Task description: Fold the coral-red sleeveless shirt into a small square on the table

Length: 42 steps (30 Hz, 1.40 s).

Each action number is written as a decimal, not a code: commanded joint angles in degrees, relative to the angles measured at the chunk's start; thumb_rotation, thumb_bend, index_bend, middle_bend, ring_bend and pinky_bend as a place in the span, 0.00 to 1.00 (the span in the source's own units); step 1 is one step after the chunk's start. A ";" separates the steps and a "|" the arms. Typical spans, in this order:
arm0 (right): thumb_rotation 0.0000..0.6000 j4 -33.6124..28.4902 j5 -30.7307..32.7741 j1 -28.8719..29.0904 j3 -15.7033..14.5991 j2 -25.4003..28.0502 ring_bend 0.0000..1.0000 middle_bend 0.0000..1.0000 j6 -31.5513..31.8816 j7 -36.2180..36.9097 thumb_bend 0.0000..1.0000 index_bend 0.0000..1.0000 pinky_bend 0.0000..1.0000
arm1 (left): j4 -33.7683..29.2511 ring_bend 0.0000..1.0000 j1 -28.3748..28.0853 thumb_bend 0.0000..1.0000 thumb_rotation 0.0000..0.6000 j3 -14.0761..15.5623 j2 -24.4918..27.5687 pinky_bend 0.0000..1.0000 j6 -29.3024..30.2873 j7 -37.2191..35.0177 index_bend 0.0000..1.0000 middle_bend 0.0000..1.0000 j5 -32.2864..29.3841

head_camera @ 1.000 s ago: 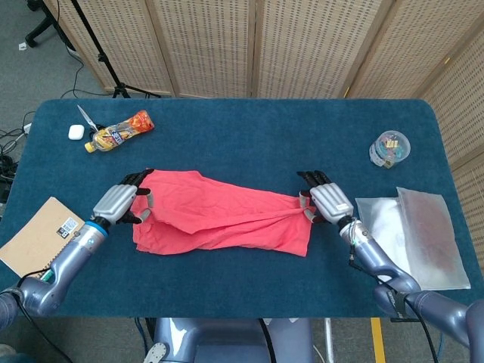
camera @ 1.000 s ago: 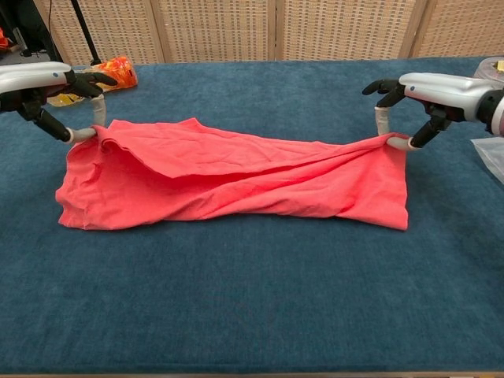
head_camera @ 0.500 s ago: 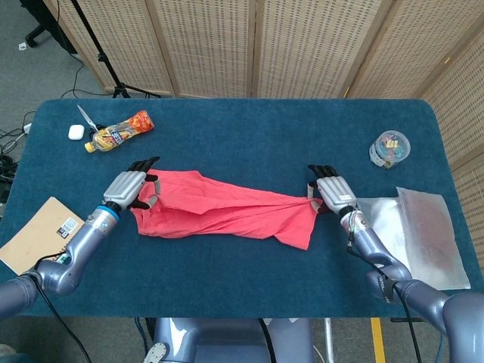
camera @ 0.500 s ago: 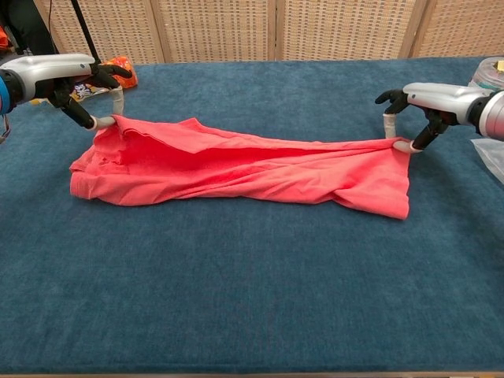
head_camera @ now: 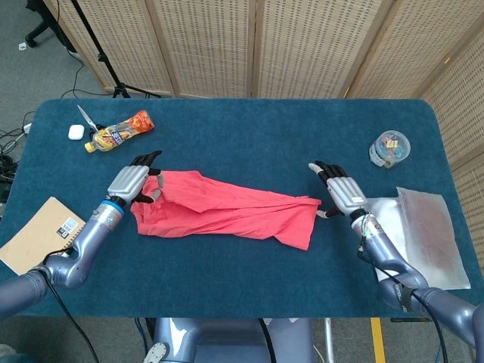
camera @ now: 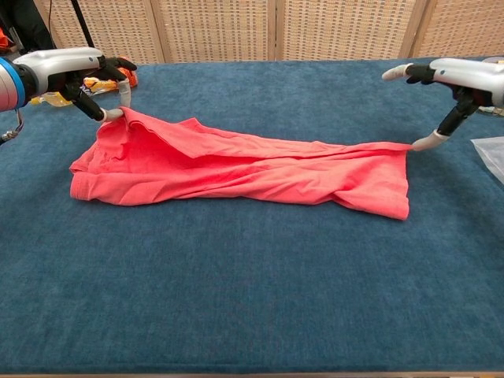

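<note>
The coral-red shirt [head_camera: 227,212] [camera: 236,169] lies on the blue table [head_camera: 249,136] as a long, rumpled band folded lengthwise. My left hand [head_camera: 132,184] [camera: 75,72] is at its left end and pinches the upper corner, which stands slightly lifted off the cloth. My right hand [head_camera: 344,195] [camera: 457,79] hovers just past the right end with its fingers spread and nothing in them. Its lowest fingertip [camera: 421,142] sits right beside the shirt's right corner.
An orange drink bottle [head_camera: 121,130], a white case [head_camera: 75,131] and scissors lie at the back left. A brown notebook [head_camera: 41,234] is at the front left edge. A round clear tub [head_camera: 390,148] and a plastic bag [head_camera: 420,234] occupy the right side.
Both hands carried the shirt's near layer toward the far side, narrowing the band. The right hand then released its corner and spread its fingers; the left still pinches.
</note>
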 commanded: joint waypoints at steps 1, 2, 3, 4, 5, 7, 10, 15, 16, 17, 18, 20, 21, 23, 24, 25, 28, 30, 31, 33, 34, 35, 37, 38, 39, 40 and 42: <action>1.00 -4.47 -1.83 -3.45 -0.31 3.47 0.00 0.00 5.55 -0.23 0.09 0.00 0.00 | 1.11 0.00 -0.49 0.56 1.00 -0.44 -0.57 0.00 -0.10 0.04 0.73 0.00 -0.16; 1.00 -5.75 -2.28 -4.53 -0.62 4.30 0.00 0.00 7.27 -0.33 0.09 0.00 0.00 | 1.87 0.00 -0.79 0.56 1.00 -0.70 -0.95 0.00 -0.24 0.29 0.73 0.00 -0.53; 1.00 -7.07 -2.73 -5.95 -1.12 5.24 0.00 0.00 9.26 -0.47 0.09 0.00 0.00 | 2.95 0.00 -1.23 0.56 1.00 -0.99 -1.44 0.00 -0.65 0.89 0.73 0.00 -1.30; 1.00 -8.23 -3.25 -7.11 -1.64 5.99 0.00 0.00 10.92 -0.75 0.08 0.00 0.00 | 3.95 0.00 -1.70 0.57 1.00 -1.18 -1.94 0.00 -1.28 1.64 0.73 0.00 -2.21; 1.00 -9.05 -3.54 -7.80 -1.95 6.48 0.00 0.00 11.85 -1.02 0.08 0.00 0.00 | 4.61 0.00 -2.04 0.57 1.00 -1.31 -2.31 0.00 -1.75 2.38 0.73 0.00 -3.03; 1.00 -10.38 -3.78 -9.16 -2.56 7.32 0.00 0.00 13.37 -1.76 0.08 0.00 0.00 | 6.02 0.00 -2.63 0.57 1.00 -1.49 -3.00 0.00 -2.70 4.21 0.73 0.00 -5.16; 1.00 -12.26 -4.12 -10.95 -3.34 8.30 0.00 0.00 15.36 -3.00 0.06 0.00 0.00 | 8.20 0.00 -3.40 0.57 1.00 -1.93 -4.46 0.00 -3.18 7.51 0.73 0.00 -9.01; 1.00 -13.36 -4.82 -12.31 -4.06 8.76 0.00 0.00 16.78 -3.90 0.05 0.00 0.00 | 11.88 0.00 -4.46 0.59 1.00 -2.29 -6.85 0.00 -3.96 12.03 0.73 0.00 -14.48; 1.00 -13.39 -4.82 -12.39 -4.07 8.74 0.00 0.00 16.84 -3.94 0.05 0.00 0.00 | 12.36 0.00 -4.64 0.59 1.00 -2.28 -7.14 0.00 -4.07 12.71 0.73 0.00 -15.15; 1.00 -13.44 -4.81 -12.51 -4.08 8.73 0.00 0.00 16.89 -3.99 0.05 0.00 0.00 | 13.08 0.00 -4.94 0.59 1.00 -2.25 -7.62 0.00 -4.16 13.79 0.73 0.00 -16.06; 1.00 -13.46 -4.78 -12.58 -4.08 8.74 0.00 0.00 16.90 -4.02 0.05 0.00 0.00 | 13.56 0.00 -5.14 0.59 1.00 -2.26 -7.95 0.00 -4.19 14.43 0.73 0.00 -16.63; 1.00 -13.47 -4.74 -12.76 -4.02 8.69 0.00 0.00 17.01 -3.94 0.05 0.00 0.00 | 14.67 0.00 -5.54 0.59 1.00 -2.43 -8.79 0.00 -4.29 15.58 0.73 0.00 -17.99; 1.00 -13.45 -4.76 -12.87 -3.99 8.66 0.00 0.00 17.10 -3.75 0.05 0.00 0.00 | 15.30 0.00 -5.77 0.59 1.00 -2.61 -9.27 0.00 -4.37 16.07 0.73 0.00 -18.72; 1.00 -13.31 -4.76 -13.08 -3.95 8.61 0.00 0.00 17.24 -3.44 0.05 0.00 0.00 | 16.30 0.00 -6.13 0.57 1.00 -2.82 -9.98 0.00 -4.60 16.74 0.73 0.00 -19.62; 1.00 -13.15 -4.84 -13.16 -3.98 8.60 0.00 0.00 17.27 -3.38 0.05 0.00 0.00 | 16.85 0.00 -6.33 0.55 1.00 -2.89 -10.36 0.00 -4.80 17.07 0.73 0.00 -20.01; 1.00 -13.05 -4.90 -13.19 -4.01 8.62 0.00 0.00 17.23 -3.35 0.05 0.00 0.00 | 17.21 0.00 -6.46 0.54 1.00 -2.91 -10.61 0.00 -4.96 17.28 0.73 0.00 -20.22; 1.00 -12.74 -4.93 -13.35 -3.94 8.72 0.00 0.00 17.10 -3.05 0.05 0.00 0.00 | 19.20 0.00 -7.21 0.52 1.00 -2.92 -12.08 0.00 -6.03 18.35 0.68 0.00 -21.18; 1.00 -12.61 -5.01 -13.35 -3.95 8.67 0.00 0.00 16.86 -2.95 0.05 0.00 0.00 | 21.33 0.00 -7.72 0.49 1.00 -3.18 -13.89 0.00 -5.94 18.69 0.39 0.00 -21.58; 1.00 -12.65 -5.09 -13.36 -3.94 8.68 0.00 0.00 16.84 -2.90 0.05 0.00 0.00 | 22.18 0.00 -7.83 0.48 1.00 -3.34 -14.58 0.00 -5.50 18.77 0.26 0.00 -21.57; 1.00 -12.73 -5.34 -13.40 -3.91 8.71 0.00 0.00 16.95 -2.89 0.05 0.00 0.00 | 24.18 0.00 -7.99 0.44 1.00 -3.67 -16.21 0.00 -3.76 18.99 0.02 0.00 -21.09; 1.00 -12.81 -5.46 -13.43 -3.90 8.75 0.00 0.00 17.01 -2.90 0.05 0.00 0.00 | 25.26 0.00 -8.04 0.43 1.00 -3.84 -17.11 0.00 -2.59 19.17 0.00 0.00 -20.81; 1.00 -12.86 -5.52 -13.46 -3.88 8.77 0.00 0.00 17.05 -2.88 0.05 0.00 0.00 | 26.23 0.00 -8.08 0.41 1.00 -4.02 -17.89 0.00 -1.78 19.29 0.00 0.00 -20.60; 1.00 -12.99 -5.67 -13.50 -3.85 8.86 0.00 0.00 17.06 -2.73 0.05 0.00 0.00 | 28.70 0.00 -8.32 0.40 1.00 -4.75 -19.72 0.00 0.05 19.47 0.00 0.00 -20.32; 1.00 -13.00 -5.72 -13.52 -3.83 8.88 0.00 0.00 17.07 -2.68 0.05 0.00 0.00 | 29.51 0.00 -8.41 0.39 1.00 -5.03 -20.31 0.00 0.37 19.37 0.00 0.00 -20.18; 1.00 -12.98 -5.73 -13.54 -3.80 8.89 0.00 0.00 17.08 -2.67 0.05 0.00 0.00 | 30.27 0.00 -8.52 0.39 1.00 -5.29 -20.80 0.00 0.45 19.29 0.00 0.00 -20.07; 1.00 -12.97 -5.72 -13.56 -3.79 8.90 0.00 0.00 17.02 -2.68 0.05 0.00 0.00 | 30.87 0.00 -8.60 0.39 1.00 -5.49 -21.15 0.00 0.25 19.28 0.00 0.00 -20.00; 1.00 -13.00 -5.65 -13.59 -3.75 8.93 0.00 0.00 16.89 -2.63 0.05 0.00 0.00 | 31.71 0.00 -8.72 0.39 1.00 -5.87 -21.59 0.00 -0.22 19.33 0.00 0.00 -19.92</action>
